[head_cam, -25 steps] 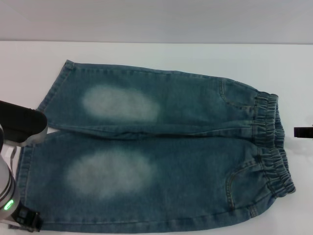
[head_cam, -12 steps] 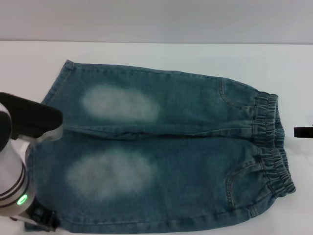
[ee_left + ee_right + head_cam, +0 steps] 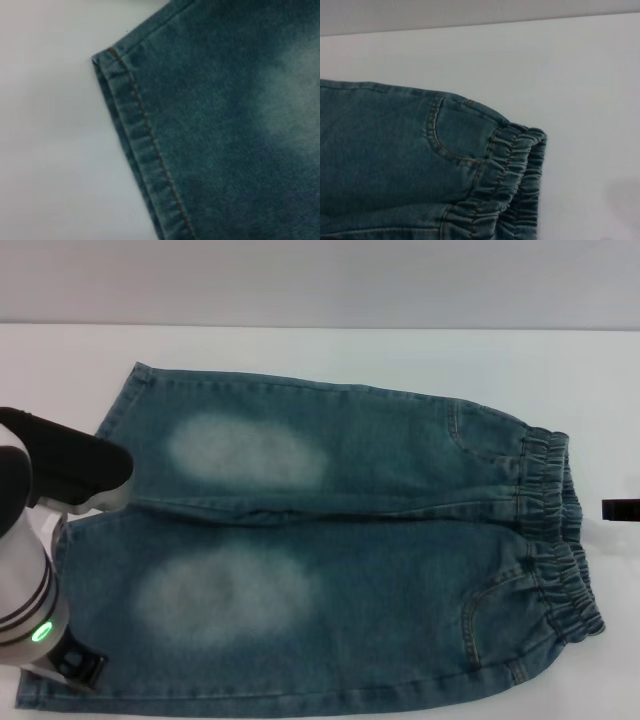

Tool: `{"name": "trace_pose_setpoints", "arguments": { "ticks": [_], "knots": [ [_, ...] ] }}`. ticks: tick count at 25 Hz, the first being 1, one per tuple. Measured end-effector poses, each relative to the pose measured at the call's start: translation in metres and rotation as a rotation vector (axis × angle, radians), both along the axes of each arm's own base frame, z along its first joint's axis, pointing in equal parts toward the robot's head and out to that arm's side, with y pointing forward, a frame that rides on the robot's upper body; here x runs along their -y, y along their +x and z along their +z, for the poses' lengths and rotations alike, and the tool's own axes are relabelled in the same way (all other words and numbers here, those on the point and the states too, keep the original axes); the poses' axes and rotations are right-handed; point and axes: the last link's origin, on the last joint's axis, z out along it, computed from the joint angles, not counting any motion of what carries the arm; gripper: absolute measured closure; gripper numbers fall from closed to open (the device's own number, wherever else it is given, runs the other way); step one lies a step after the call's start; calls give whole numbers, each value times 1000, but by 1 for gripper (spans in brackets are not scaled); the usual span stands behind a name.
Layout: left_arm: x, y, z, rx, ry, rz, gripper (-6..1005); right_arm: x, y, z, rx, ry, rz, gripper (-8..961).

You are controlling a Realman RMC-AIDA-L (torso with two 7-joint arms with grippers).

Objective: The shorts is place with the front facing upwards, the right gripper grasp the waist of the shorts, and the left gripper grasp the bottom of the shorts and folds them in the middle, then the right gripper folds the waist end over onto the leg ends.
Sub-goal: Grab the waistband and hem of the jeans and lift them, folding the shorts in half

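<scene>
Denim shorts (image 3: 330,550) lie flat and front-up across a white surface (image 3: 320,350), legs side by side and each marked with a pale faded oval. The gathered elastic waist (image 3: 555,530) points toward the surface's right edge, while the stitched bottom (image 3: 100,430) hems face its left edge. The left claw (image 3: 75,665), carried on a thick white-silver arm with black bands and a glowing green ring, hangs over the near-left corner of the garment, above the hem of the nearer leg; whether its prongs are apart or together cannot be told. The left wrist view looks straight down on a hem corner (image 3: 107,55) with its tan stitching, lying on the bare surface. The right claw (image 3: 620,509) shows only as a small black tip at the right edge of the head view, just beyond the waist and apart from it; its prongs' state cannot be told either. The right wrist view takes in the puckered waistband (image 3: 515,175) and a tan-stitched pocket (image 3: 450,135) at the far side of the shorts.
</scene>
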Motion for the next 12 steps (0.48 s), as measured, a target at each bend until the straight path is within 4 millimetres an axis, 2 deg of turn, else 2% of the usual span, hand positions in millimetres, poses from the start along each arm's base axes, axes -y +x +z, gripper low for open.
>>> {"name": "trace_pose_setpoints", "arguments": {
  "ticks": [8,10,12],
  "knots": [
    [-1,2,3,-43,3,-7,760,0,-1,0,0,0,2,376],
    [-2,3,13,-44,39,16,848,0,0,0,2,-1,4,376],
    [-1,2,16,-40,50,25,879,0,0,0,4,-4,5,376]
  ]
}}
